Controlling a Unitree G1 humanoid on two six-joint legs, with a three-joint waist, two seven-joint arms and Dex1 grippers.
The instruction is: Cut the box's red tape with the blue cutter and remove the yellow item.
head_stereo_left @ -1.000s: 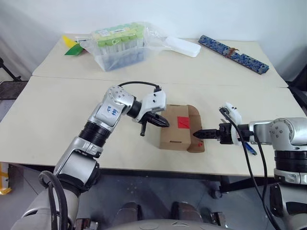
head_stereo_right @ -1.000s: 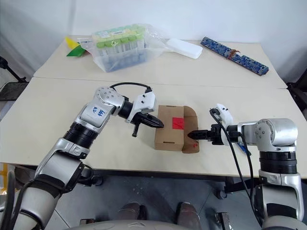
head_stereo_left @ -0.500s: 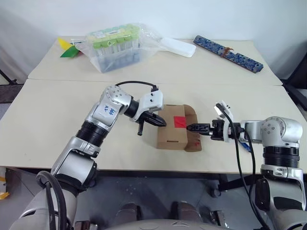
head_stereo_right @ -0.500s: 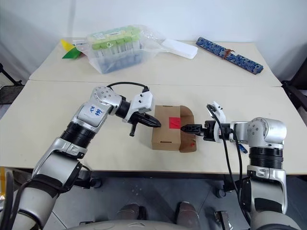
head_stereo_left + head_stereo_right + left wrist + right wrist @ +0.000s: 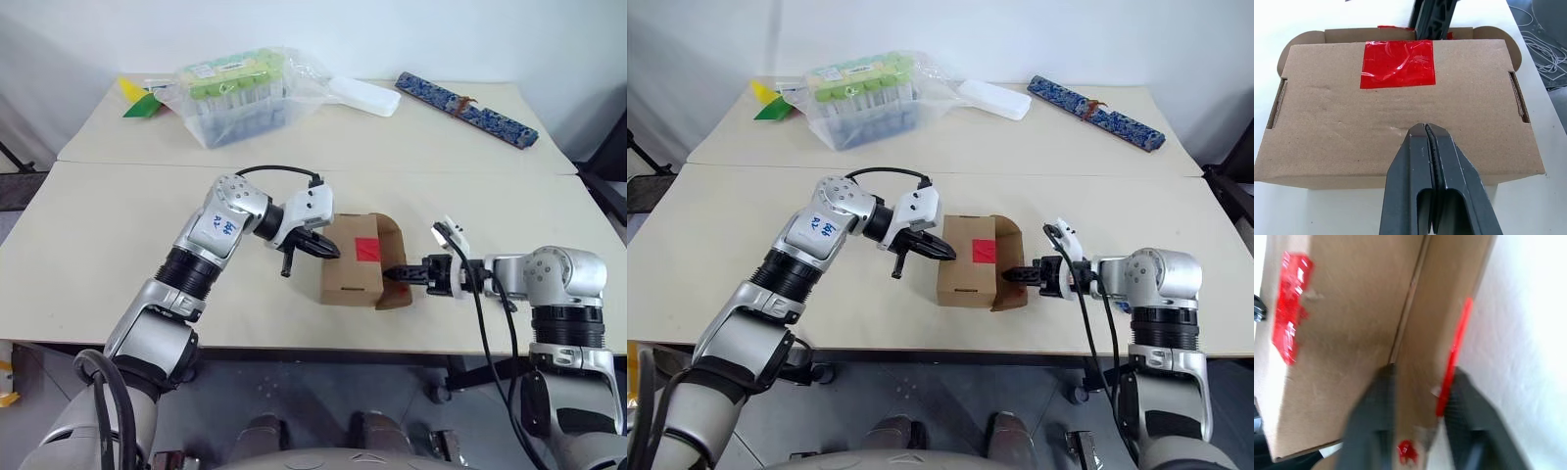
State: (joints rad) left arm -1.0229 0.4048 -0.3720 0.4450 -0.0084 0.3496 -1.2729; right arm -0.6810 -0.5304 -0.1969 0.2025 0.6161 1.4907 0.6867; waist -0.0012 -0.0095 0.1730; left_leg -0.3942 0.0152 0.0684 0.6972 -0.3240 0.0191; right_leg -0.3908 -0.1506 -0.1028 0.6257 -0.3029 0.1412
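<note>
The brown box (image 5: 353, 282) stands near the table's front edge, with the red tape (image 5: 368, 249) square on its top. My left gripper (image 5: 333, 252) is shut, its tips (image 5: 1426, 128) resting on the top panel's left edge. The right gripper (image 5: 395, 274) is at the box's right side, its blurred fingers (image 5: 1374, 426) closed on either side of the raised right flap (image 5: 1422, 362), which carries a thin red strip. A sliver of the blue cutter (image 5: 506, 298) lies on the table behind my right forearm. The yellow item is in view at the back left.
At the back stand a clear tub of green-capped tubes (image 5: 240, 93), a white case (image 5: 367, 95), a long blue-patterned case (image 5: 465, 108) and yellow-green paper (image 5: 137, 98). A seam runs between the two tabletops behind the box.
The right gripper has sunk a little along the box's right side and closed from wide open onto the flap. The left arm has kept still.
</note>
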